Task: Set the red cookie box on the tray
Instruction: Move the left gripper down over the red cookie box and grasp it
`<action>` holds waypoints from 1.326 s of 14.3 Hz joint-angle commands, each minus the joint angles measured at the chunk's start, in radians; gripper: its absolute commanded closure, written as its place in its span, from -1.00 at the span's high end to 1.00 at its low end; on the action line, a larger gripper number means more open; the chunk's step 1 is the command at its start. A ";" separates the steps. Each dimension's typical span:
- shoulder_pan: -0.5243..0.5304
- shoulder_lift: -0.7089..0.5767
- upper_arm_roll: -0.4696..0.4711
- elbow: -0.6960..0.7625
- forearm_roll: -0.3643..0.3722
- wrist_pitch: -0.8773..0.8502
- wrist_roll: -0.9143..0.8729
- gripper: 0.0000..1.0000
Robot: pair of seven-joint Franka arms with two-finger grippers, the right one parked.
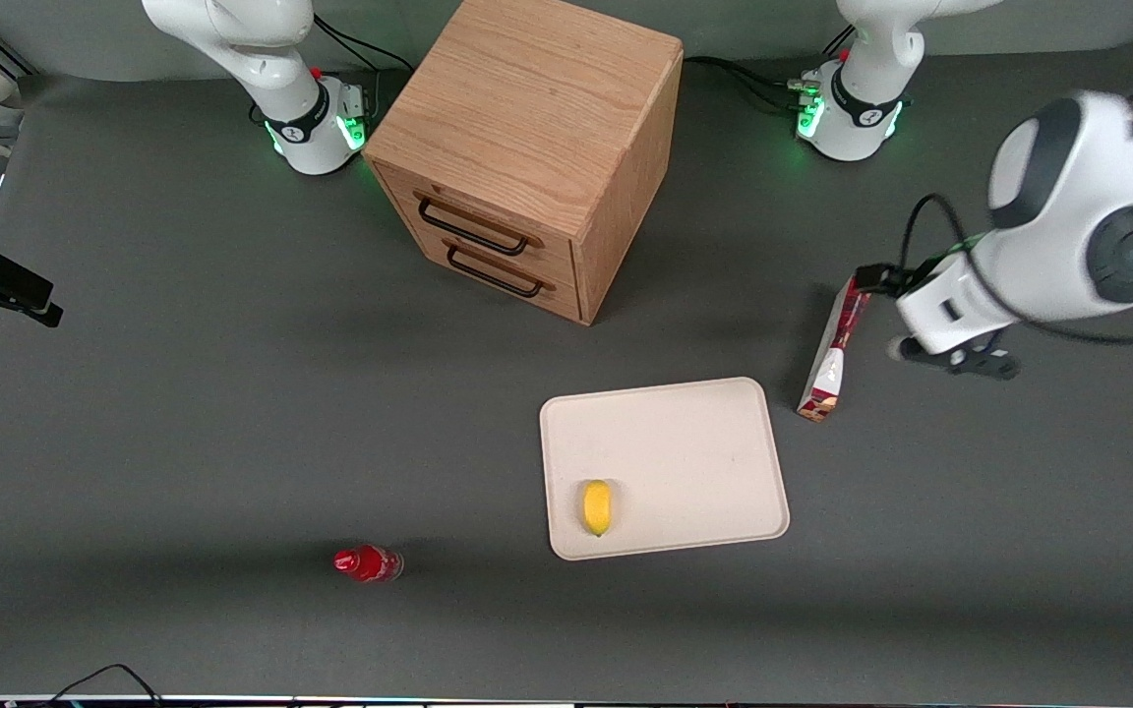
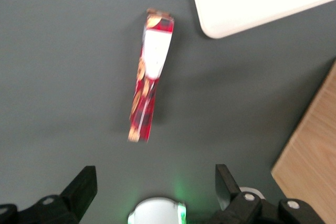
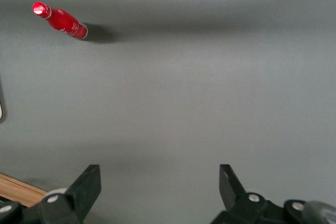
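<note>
Beside the tray (image 1: pixel 665 462), toward the working arm's end of the table, the red cookie box (image 1: pixel 832 352) stands on 1 long edge on the dark tabletop, clear of the tray's rim. The gripper (image 1: pixel 955 356) hangs just beside the box, farther from the tray, not touching it. On the tray lies 1 yellow fruit (image 1: pixel 597 507); the wooden cabinet (image 1: pixel 527 147) with 2 drawers stands farther from the camera than the tray, the red bottle (image 1: pixel 368 563) toward the parked arm's end.

Left wrist view: the gripper (image 2: pixel 156 190) is spread wide, holding nothing, above the box (image 2: pixel 149 72); a tray corner (image 2: pixel 220 22) lies near the box.
</note>
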 commanded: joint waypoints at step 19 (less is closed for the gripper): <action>0.028 0.128 0.012 -0.455 0.123 0.677 0.104 -1.00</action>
